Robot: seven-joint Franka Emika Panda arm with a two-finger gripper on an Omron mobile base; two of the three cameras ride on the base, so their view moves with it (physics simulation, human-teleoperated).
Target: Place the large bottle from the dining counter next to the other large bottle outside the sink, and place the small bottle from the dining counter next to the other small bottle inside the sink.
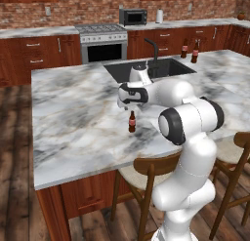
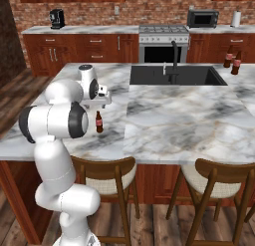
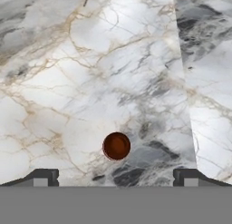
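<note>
The small bottle (image 1: pixel 132 122), dark brown with a red label, stands upright on the marble dining counter (image 1: pixel 73 113) near its front edge. My gripper (image 1: pixel 128 107) hangs open just above it, pointing down, touching nothing. In the hand view the bottle's round cap (image 3: pixel 116 146) sits midway between the two wide-apart fingertips (image 3: pixel 43 177). From the right the gripper (image 2: pixel 101 104) is over the same bottle (image 2: pixel 98 122). Two large bottles (image 1: pixel 184 49) (image 1: pixel 195 53) stand together on the counter right of the black sink (image 1: pixel 168 68). A small pale shape (image 2: pixel 164 69) in the basin is too small to identify.
A black gooseneck faucet (image 2: pixel 174 53) rises behind the sink (image 2: pixel 149 76). Wooden stools (image 2: pixel 107 173) (image 2: pixel 221 178) stand under the counter's near edge. A stove (image 1: pixel 101 40) and microwave (image 1: pixel 133 16) line the far brick wall. Bare marble lies left of the bottle.
</note>
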